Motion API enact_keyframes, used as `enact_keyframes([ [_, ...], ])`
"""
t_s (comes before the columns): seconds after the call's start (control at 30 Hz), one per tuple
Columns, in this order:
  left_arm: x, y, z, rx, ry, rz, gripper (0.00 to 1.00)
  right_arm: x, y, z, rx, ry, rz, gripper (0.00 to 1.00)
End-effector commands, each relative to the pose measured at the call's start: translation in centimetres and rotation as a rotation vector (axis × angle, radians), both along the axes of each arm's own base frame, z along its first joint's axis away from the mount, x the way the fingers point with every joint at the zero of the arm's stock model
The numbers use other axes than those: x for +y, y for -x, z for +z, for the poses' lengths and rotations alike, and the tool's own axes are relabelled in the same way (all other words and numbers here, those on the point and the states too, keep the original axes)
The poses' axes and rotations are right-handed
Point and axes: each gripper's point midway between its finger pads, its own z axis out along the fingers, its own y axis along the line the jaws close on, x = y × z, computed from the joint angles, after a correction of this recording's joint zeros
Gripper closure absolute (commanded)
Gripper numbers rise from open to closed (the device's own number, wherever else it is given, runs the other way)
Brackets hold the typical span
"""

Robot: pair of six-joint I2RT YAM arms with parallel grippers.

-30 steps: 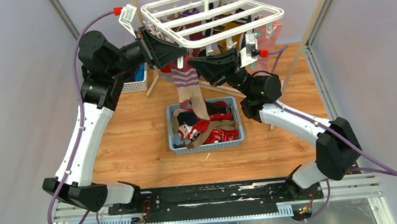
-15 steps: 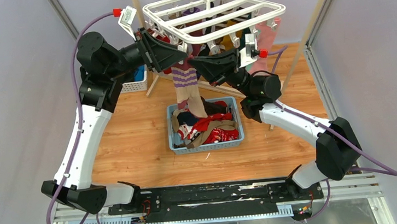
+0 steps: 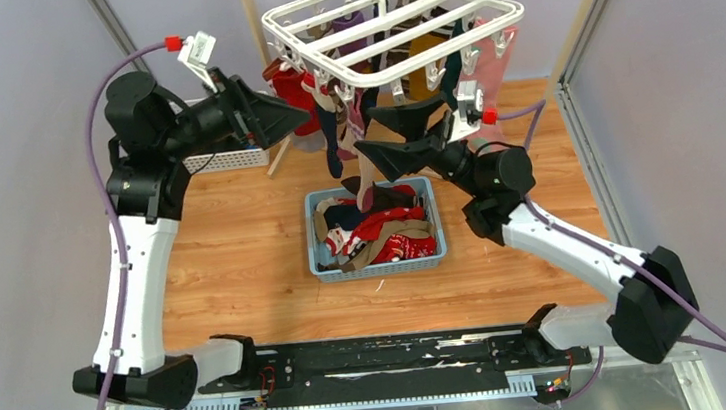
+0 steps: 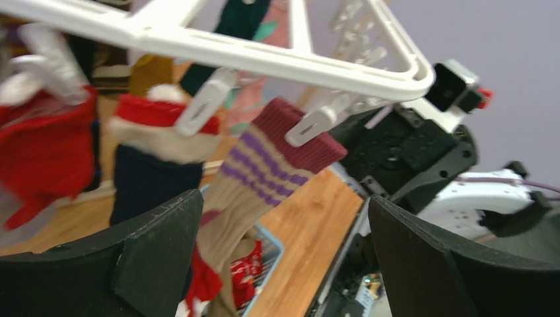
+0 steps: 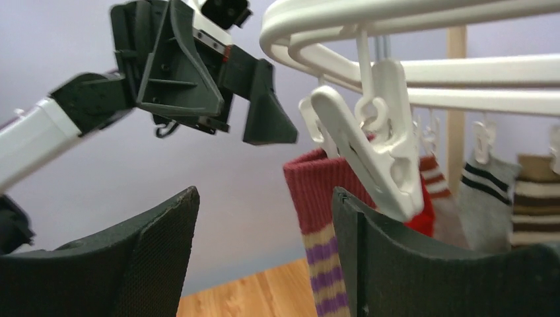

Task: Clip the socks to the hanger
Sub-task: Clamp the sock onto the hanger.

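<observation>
Sock [image 4: 264, 168] with purple stripes clipped to hanger [image 4: 264, 59], left hand [image 4: 284, 198] wide open, empty, right hand [image 5: 264, 191] wide open, empty

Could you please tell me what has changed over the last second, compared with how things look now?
The left arm has backed off the hanger. The left gripper pulled away to the left, the right gripper dropped down a little, and both are open. The purple-striped sock they had been holding up at the frame has been let go and hangs from a clip. The blue basket has not moved.
</observation>
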Motion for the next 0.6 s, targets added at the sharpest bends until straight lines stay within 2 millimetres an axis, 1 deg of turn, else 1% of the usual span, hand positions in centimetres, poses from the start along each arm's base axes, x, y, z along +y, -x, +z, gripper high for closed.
enact_keyframes([
  [0.0, 4.2, -0.5, -4.5, 0.027, -0.144, 0.133, 0.0, -1.2, -1.6, -4.9, 0.086, 0.173, -0.178, 0.27],
  [0.03, 5.3, -1.0, -6.0, 0.036, -0.187, 0.179, 0.0, -1.9, -1.8, -5.8, 0.097, 0.212, -0.226, 0.26],
  [0.07, 6.4, -1.5, -7.4, 0.043, -0.235, 0.224, 0.0, -2.5, -2.4, -7.4, 0.133, 0.266, -0.271, 0.26],
  [0.17, 9.6, -2.9, -13.1, 0.061, -0.408, 0.328, 0.0, -5.2, -3.9, -12.1, 0.247, 0.391, -0.439, 0.24],
  [0.2, 10.5, -3.4, -15.2, 0.061, -0.473, 0.354, 0.0, -6.2, -4.0, -13.4, 0.27, 0.422, -0.486, 0.24],
  [0.23, 12.0, -3.9, -17.1, 0.08, -0.516, 0.405, 0.0, -7.3, -4.2, -14.7, 0.293, 0.451, -0.539, 0.23],
  [0.3, 14.4, -4.8, -20.7, 0.091, -0.603, 0.479, 0.0, -10.2, -4.7, -17.1, 0.366, 0.487, -0.678, 0.22],
  [0.33, 15.3, -5.4, -22.0, 0.082, -0.627, 0.514, 0.0, -11.7, -4.9, -18.2, 0.399, 0.501, -0.747, 0.22],
  [0.4, 16.9, -6.0, -25.0, 0.106, -0.656, 0.562, 0.0, -15.0, -5.0, -20.1, 0.46, 0.508, -0.892, 0.21],
  [0.5, 18.6, -6.8, -28.7, 0.128, -0.665, 0.633, 0.0, -20.4, -4.9, -22.4, 0.552, 0.497, -1.143, 0.19],
  [0.57, 19.3, -7.2, -31.0, 0.134, -0.661, 0.674, 0.0, -23.9, -4.7, -23.7, 0.615, 0.462, -1.301, 0.19],
])
